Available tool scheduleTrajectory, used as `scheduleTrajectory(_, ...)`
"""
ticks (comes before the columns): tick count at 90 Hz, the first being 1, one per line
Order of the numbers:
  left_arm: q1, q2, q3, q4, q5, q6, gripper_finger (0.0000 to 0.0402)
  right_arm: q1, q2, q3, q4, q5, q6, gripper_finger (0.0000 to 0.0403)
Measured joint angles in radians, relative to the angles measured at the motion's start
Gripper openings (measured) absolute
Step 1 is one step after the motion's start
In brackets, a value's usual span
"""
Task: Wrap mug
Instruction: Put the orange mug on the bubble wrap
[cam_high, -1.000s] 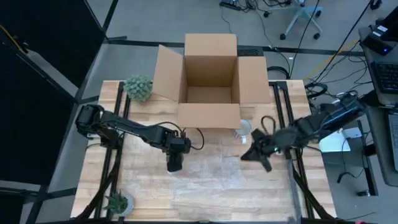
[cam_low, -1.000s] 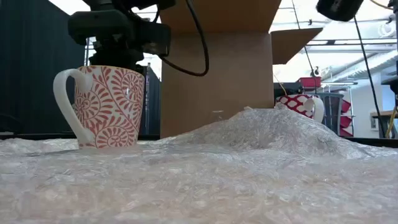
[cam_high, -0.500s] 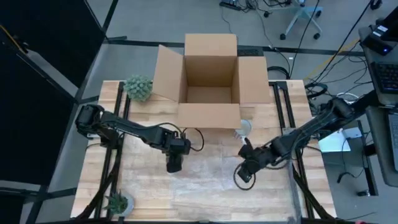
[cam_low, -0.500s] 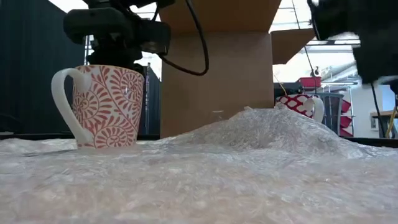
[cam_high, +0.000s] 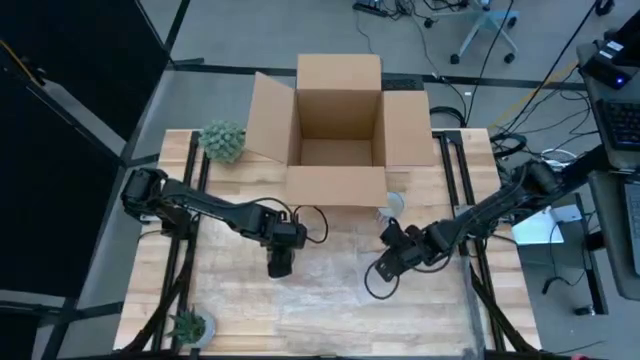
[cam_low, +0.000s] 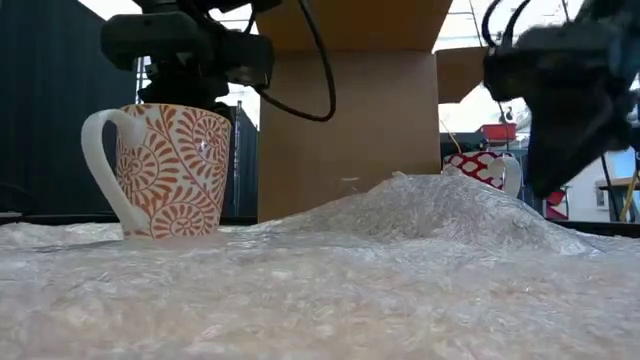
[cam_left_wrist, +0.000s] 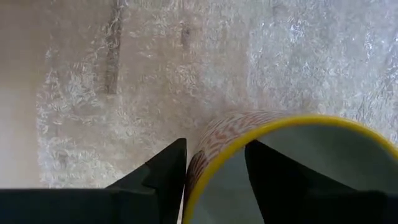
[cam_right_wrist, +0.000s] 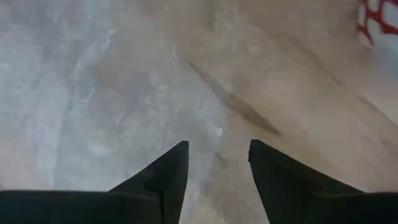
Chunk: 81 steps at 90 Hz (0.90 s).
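A white mug (cam_low: 170, 170) with a red spiral pattern and a yellow rim stands upright on a sheet of clear bubble wrap (cam_low: 400, 270) spread over the table. My left gripper (cam_high: 281, 260) comes down on it from above and is open across its rim. My right gripper (cam_high: 384, 268) hangs open over the wrap's right half (cam_right_wrist: 124, 81), right of the mug, with nothing between its fingers. In the low view it shows as a dark shape (cam_low: 560, 100) at the upper right. My left gripper straddles the mug's wall at the rim (cam_left_wrist: 200, 163), one finger (cam_left_wrist: 163, 182) outside and the other (cam_left_wrist: 277, 180) inside the cup. The fingers point down from above. The mug stands upright with its base on the bubble wrap, handle away from the gripper.
An open cardboard box (cam_high: 338, 130) stands at the table's far edge. A second red-patterned mug (cam_high: 393, 206) sits just in front of the box, behind a hump in the wrap (cam_low: 430, 200). Small plants stand at the far left (cam_high: 222, 141) and near left (cam_high: 190, 325).
My right gripper has swung from the table's right side toward the middle and the near edge, coming down over the bubble wrap and into the low view. Its fingers stay open.
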Motion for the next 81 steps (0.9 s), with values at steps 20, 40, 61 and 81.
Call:
scheduleTrajectory(20, -0.001, 0.0, 0.0, 0.0, 0.0, -0.002, 0.0151, -0.024, 0.0, -0.189, 0.358, -0.029, 0.071, 0.016)
scheduleTrajectory(40, 0.0, 0.0, 0.0, 0.004, 0.001, -0.002, 0.0151, -0.025, 0.006, -0.283, 0.639, -0.023, 0.035, 0.016)
scheduleTrajectory(61, 0.0, 0.0, 0.0, 0.009, 0.001, -0.003, 0.0151, -0.025, 0.006, -0.332, 0.933, -0.013, -0.077, 0.016)
scheduleTrajectory(81, 0.0, 0.0, 0.0, 0.025, 0.001, -0.003, 0.0151, -0.023, 0.006, -0.331, 1.071, -0.015, -0.148, 0.016)
